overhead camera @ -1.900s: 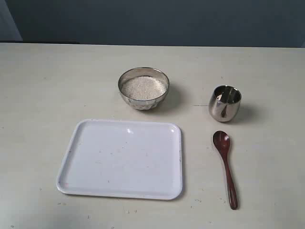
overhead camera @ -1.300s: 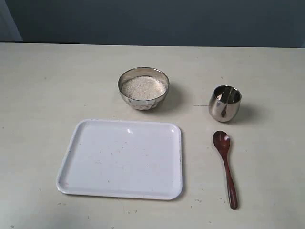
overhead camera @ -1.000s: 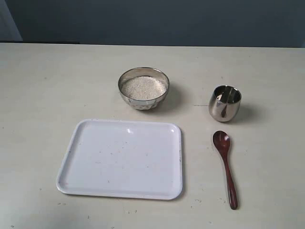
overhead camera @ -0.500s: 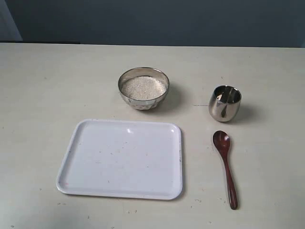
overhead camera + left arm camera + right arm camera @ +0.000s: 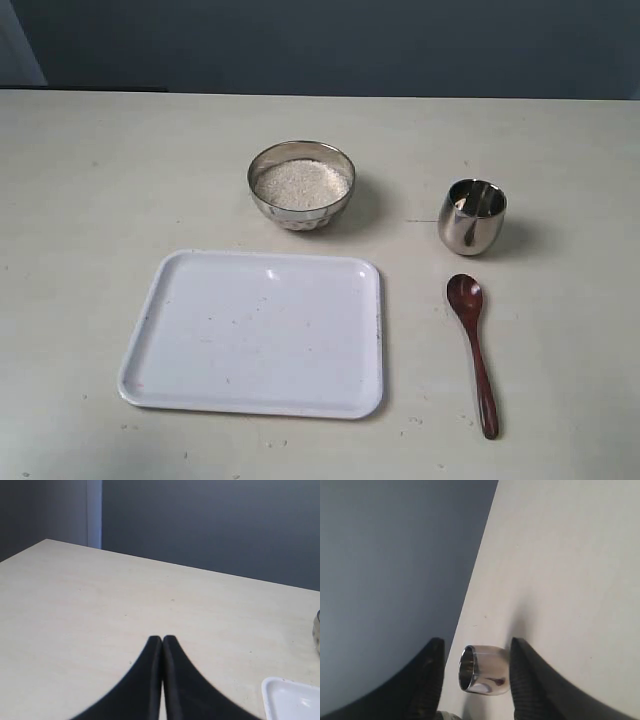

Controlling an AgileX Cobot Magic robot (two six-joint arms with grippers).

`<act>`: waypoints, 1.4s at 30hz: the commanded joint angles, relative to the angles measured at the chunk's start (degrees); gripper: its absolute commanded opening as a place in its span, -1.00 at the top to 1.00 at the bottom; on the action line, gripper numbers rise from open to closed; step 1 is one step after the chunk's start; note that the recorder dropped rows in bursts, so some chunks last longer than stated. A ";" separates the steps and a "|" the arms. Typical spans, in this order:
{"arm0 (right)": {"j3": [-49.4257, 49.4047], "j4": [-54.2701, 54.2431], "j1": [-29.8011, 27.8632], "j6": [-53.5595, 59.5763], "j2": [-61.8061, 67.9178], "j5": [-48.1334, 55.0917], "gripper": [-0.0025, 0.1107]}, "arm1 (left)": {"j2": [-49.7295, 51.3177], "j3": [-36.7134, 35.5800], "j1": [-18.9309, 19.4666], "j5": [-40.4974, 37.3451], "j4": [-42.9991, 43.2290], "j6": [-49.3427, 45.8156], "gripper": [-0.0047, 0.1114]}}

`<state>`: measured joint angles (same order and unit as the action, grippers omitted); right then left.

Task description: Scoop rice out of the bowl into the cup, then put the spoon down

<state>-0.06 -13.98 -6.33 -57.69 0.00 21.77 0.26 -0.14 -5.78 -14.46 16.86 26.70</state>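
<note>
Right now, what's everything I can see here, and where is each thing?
Table: one, cream, under everything.
Bowl: one, shiny steel, far middle of the table, behind the tray.
Rice: one heap, white, in the bowl.
Cup: one, shiny steel, upright, right of the bowl and apart from it.
Spoon: one, dark reddish-brown, lying flat in front of the cup, scoop end towards it, right of the tray.
Tray: one, white, near middle, a few specks on it.
Left gripper: one, black, shut, holding nothing, above bare table.
Right gripper: one, black, open, holding nothing, cup seen beyond its fingers.
</note>
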 commanded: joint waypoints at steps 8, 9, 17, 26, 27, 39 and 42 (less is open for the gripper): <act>0.41 -8.92 -0.20 3.47 0.00 -2.94 0.22 | -0.26 0.14 -0.42 0.63 0.33 0.16 0.91; 0.52 -12.19 -0.04 7.49 0.00 -4.38 0.22 | -0.26 0.14 -0.42 0.63 0.33 0.16 0.91; 11.94 -37.46 3.18 65.43 0.51 -0.54 0.85 | -0.26 0.14 -0.42 0.63 0.33 0.16 0.91; 28.76 -34.68 3.51 87.50 23.30 19.65 0.97 | -0.26 0.14 -0.42 0.63 0.33 0.16 0.91; 30.15 -33.73 3.64 87.50 26.65 21.12 0.97 | -0.26 0.14 -0.42 0.63 0.33 0.16 0.91; 39.86 -23.29 16.90 85.86 65.45 35.64 0.97 | -0.26 0.14 -0.42 0.63 0.33 0.16 0.91; 39.76 -15.04 24.59 74.74 72.24 31.83 0.97 | -0.26 0.14 -0.42 0.63 0.33 0.16 0.91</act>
<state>39.43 -35.71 12.48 24.85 66.70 56.22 0.26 -0.14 -5.78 -14.46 16.86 26.70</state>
